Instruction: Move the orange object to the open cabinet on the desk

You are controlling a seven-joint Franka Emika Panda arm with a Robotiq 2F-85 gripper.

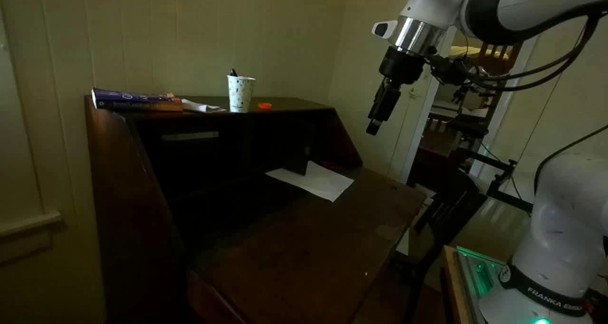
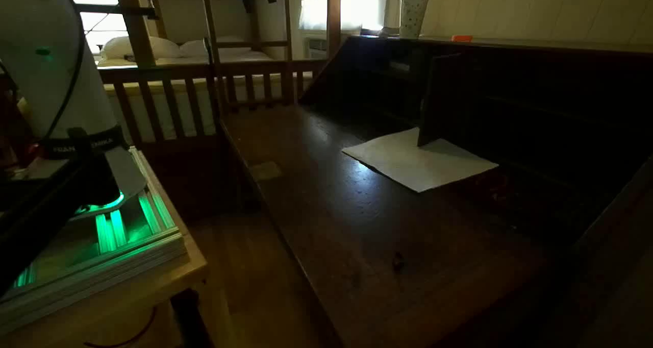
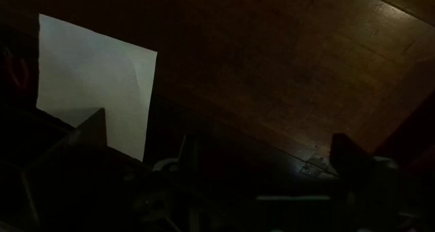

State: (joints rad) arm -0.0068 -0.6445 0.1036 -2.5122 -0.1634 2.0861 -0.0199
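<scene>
On the narrow top of the desk (image 1: 116, 195), in both exterior views: the orange object (image 1: 264, 106), small and low, just right of a white speckled cup (image 1: 240, 95) but apart from it. In the cup: a dark stick (image 1: 233, 71), poking above the rim. On the same top, left of the cup in an exterior view: crumpled paper (image 1: 202, 107), then a book (image 1: 137, 100) lying flat, purple over orange along the spine.

Below the top, the open cabinet (image 1: 273, 146), deep in shadow. Inside, toward the left of the same view: a pale flat strip (image 1: 190, 136). Rest of the contents: too dark to tell. At the front, a small door (image 2: 433, 98), standing open and upright, with its lower corner above a white sheet (image 2: 393, 156) on the lowered flap (image 2: 326, 200). Just beside the sheet, in the wrist view: a dull red loop (image 3: 19, 72).

Well apart from the orange object: the gripper (image 1: 375, 125), pointed downward at the end of the robot arm (image 1: 439, 5). Fingers (image 3: 341, 148) set wide apart in the wrist view, with dark wood showing between the fingertips. At the foot of the arm: a green light (image 2: 108, 204), above a wooden stand (image 2: 191, 264).
</scene>
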